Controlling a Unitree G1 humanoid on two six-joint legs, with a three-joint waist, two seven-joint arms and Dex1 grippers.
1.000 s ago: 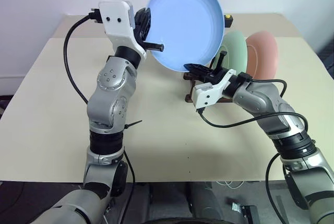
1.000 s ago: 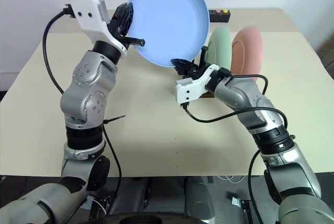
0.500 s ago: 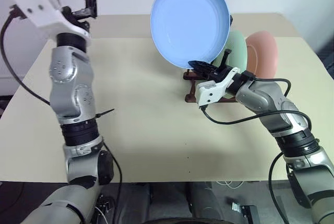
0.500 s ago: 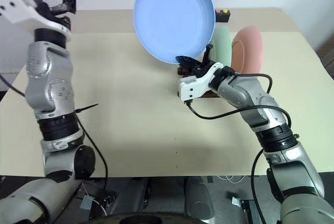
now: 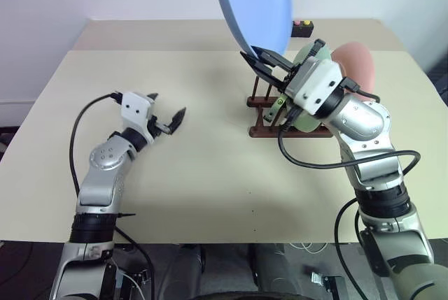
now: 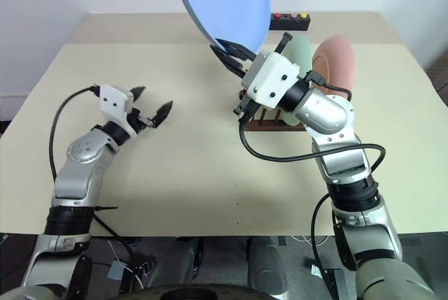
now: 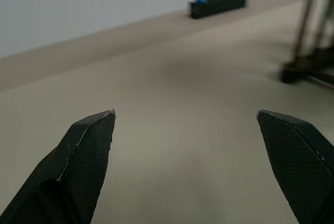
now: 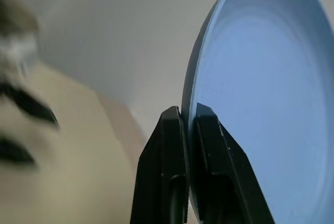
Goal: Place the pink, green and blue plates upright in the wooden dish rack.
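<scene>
We have the blue plate (image 5: 255,3) pinched by its lower rim in our right gripper (image 5: 266,61), fingers clenched on either face of the edge, and it is held tilted in the air at about 11 o'clock above the wooden rack (image 5: 269,115), where the green plate (image 5: 313,59) and the pink plate (image 5: 353,69) already stand between the pegs. Our left gripper (image 5: 168,119) hangs released, jaws wide, low over the table (image 5: 210,167) at 9 o'clock from the rack. The plate looks stiff, light and smooth, so we judge a rim pinch could let it swing or slip, and the lower edge is the place to hold while guiding it into a free slot.
</scene>
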